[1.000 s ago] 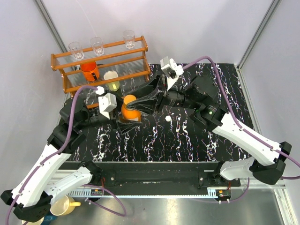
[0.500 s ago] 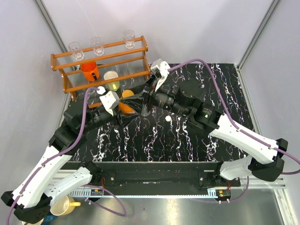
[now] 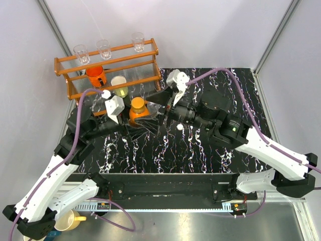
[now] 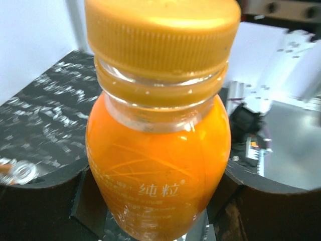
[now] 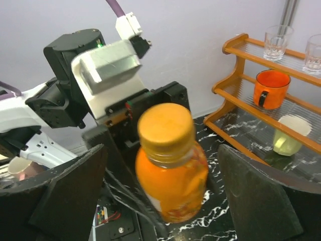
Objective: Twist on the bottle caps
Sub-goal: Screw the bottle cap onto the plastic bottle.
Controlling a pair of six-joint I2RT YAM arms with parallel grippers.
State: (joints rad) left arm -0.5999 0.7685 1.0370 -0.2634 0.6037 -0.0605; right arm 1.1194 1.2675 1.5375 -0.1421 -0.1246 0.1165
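Note:
The squat orange bottle (image 3: 139, 114) is held upright well above the black marbled table, with the orange cap (image 3: 138, 103) sitting on its neck. My left gripper (image 3: 131, 120) is shut on the bottle's body; the left wrist view shows the bottle (image 4: 158, 165) and its ribbed cap (image 4: 160, 35) filling the picture between the dark fingers (image 4: 45, 206). My right gripper (image 3: 161, 113) is open just right of the bottle. In the right wrist view its fingers (image 5: 70, 196) stand wide on either side of the capped bottle (image 5: 173, 186), touching nothing. A small white cap (image 3: 179, 127) lies on the table to the right.
A wooden rack (image 3: 108, 68) at the back left carries clear glasses (image 3: 104, 48), an orange mug (image 3: 95, 75) and a pale cup (image 3: 119, 84). The rack (image 5: 241, 45) stands close behind the bottle. Grey walls enclose the table. A yellow mug (image 3: 70, 220) sits below the front edge.
My right gripper was closed over the orange cap; it has let go and opened wide. The left gripper has kept its hold on the bottle.

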